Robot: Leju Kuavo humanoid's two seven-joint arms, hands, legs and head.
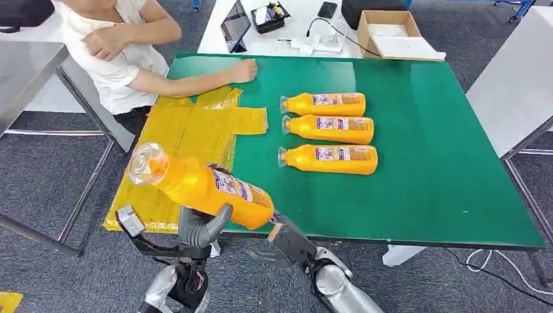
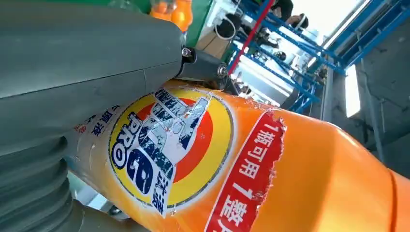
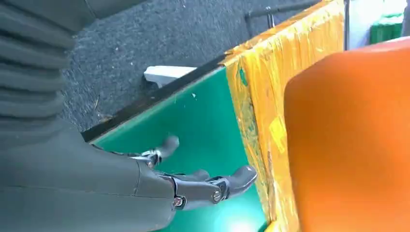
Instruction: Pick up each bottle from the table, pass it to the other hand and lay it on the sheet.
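Note:
My left hand (image 1: 203, 228) grips an orange bottle (image 1: 202, 186) with a clear cap, held tilted above the table's near edge, cap toward the yellow sheet (image 1: 189, 130). In the left wrist view the bottle's label (image 2: 169, 150) lies under my thumb (image 2: 87, 63). My right hand (image 1: 287, 242) sits just behind the bottle's base, holding nothing. Its fingers (image 3: 212, 187) are stretched out and apart over the green mat (image 3: 203, 121), beside the bottle (image 3: 348, 140). Three more orange bottles (image 1: 329, 131) lie side by side mid-table.
A person sits at the far left with a hand (image 1: 242, 70) resting on the green table (image 1: 443, 163) by the sheet's far edge. Behind stands a white table with a cardboard box (image 1: 386, 29) and cables. A grey table stands on the left, a white one on the right.

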